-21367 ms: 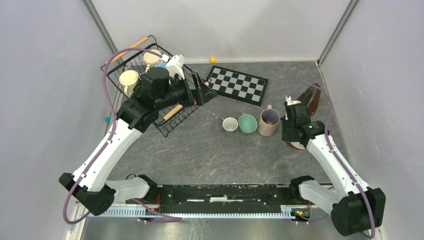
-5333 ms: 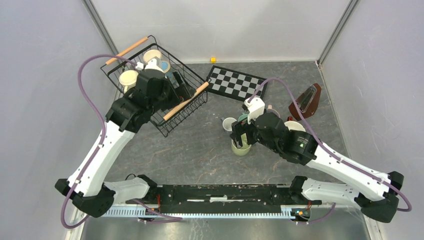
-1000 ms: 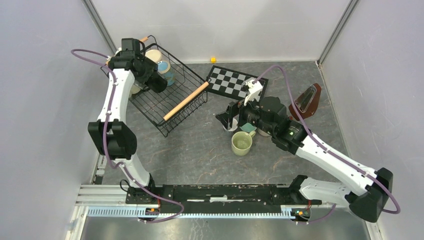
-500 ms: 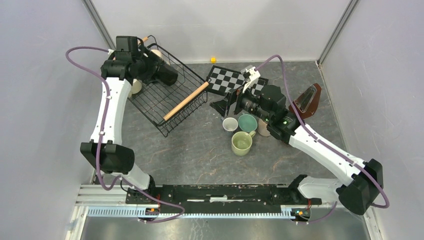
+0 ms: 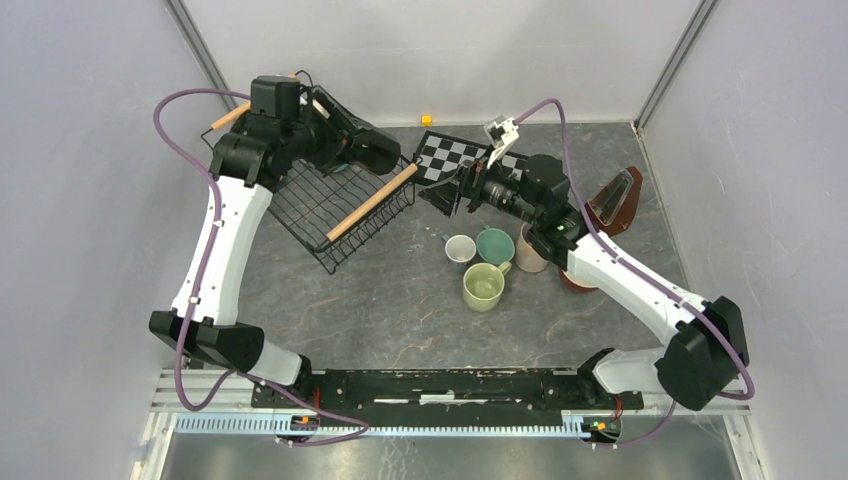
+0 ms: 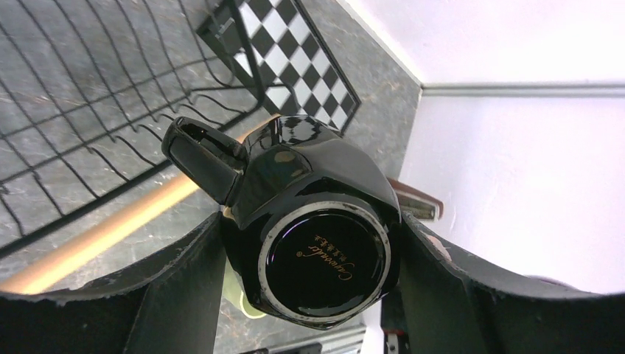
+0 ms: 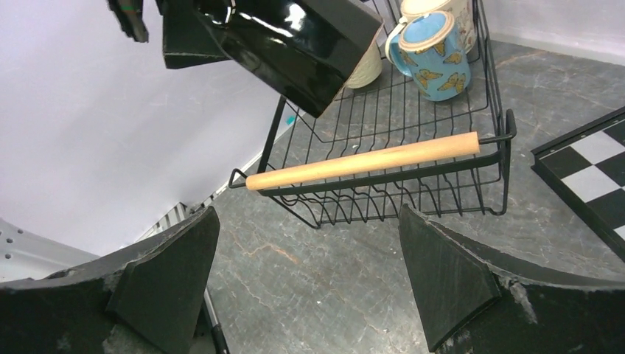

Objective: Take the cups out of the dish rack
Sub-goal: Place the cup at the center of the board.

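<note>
My left gripper is shut on a glossy black cup, its base facing the camera. In the top view that gripper hangs above the right side of the black wire dish rack. A blue butterfly cup and cream cups stand in the rack's far end. On the table stand a white cup, a teal cup, a beige-pink cup and a light green cup. My right gripper is open and holds nothing. It faces the rack from over the board's left corner.
A checkered board lies right of the rack. A brown metronome stands at the right, and a small yellow cube sits by the back wall. The rack's wooden handle runs along its near rim.
My left gripper has carried the black cup rightward, from the rack's far-left part to above its right side. My right gripper has swung from over the table cups back toward the rack, now open.
</note>
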Robot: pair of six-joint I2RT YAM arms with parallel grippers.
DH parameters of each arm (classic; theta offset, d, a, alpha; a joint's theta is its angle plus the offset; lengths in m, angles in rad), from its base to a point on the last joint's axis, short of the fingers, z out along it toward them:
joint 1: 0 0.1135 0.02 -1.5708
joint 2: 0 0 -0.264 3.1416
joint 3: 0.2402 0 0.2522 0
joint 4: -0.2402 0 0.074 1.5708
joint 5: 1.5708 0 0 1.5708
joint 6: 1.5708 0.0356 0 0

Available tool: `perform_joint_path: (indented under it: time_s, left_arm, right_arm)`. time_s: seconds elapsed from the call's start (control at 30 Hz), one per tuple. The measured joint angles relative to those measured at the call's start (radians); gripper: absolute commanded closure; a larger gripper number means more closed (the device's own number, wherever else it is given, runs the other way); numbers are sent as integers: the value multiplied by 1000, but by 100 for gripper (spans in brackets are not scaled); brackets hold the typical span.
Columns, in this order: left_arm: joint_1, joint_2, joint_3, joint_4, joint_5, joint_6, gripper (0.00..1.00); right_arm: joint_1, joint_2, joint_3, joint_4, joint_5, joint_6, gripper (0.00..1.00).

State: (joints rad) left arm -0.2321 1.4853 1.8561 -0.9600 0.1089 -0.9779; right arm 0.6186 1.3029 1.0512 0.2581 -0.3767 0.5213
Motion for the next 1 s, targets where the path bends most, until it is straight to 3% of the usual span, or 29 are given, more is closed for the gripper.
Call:
perform_joint_path:
  time_s: [0.37, 1.0]
  left_arm:
    - [-109, -48, -102, 90, 67, -80, 98]
    - [-180, -60, -163, 195, 119, -161, 98]
  right_arm:
    - [-63, 57, -33, 240, -131, 173, 2]
    - [-132, 166, -125, 674, -243, 492, 5]
